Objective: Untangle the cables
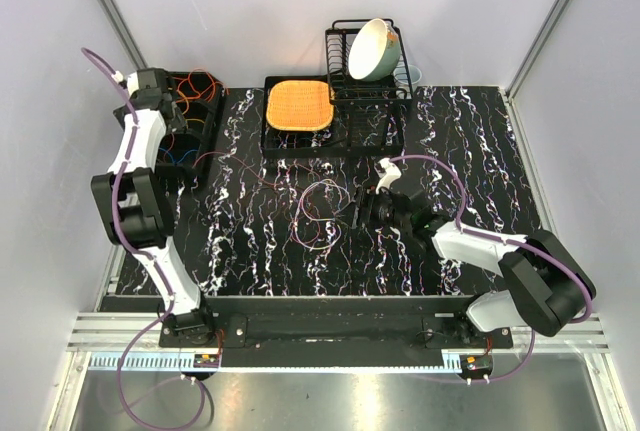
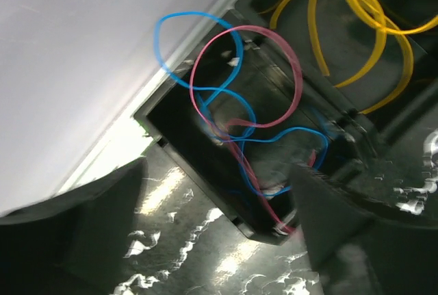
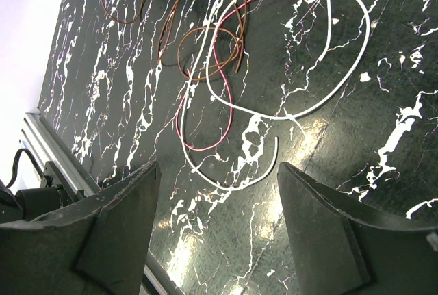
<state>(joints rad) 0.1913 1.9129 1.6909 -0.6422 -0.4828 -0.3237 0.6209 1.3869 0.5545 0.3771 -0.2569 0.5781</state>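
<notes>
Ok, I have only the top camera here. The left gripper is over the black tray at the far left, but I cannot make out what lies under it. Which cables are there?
Observer: In the left wrist view, a blue cable and a pink cable lie crossed in one compartment of the tray.
Operator: Does the left gripper hold one?
Observer: No. The left gripper is wide open and holds nothing.
Operator: And under the right gripper?
Observer: The right gripper is open over the table. Beyond it, a white cable crosses a brown cable.
</notes>
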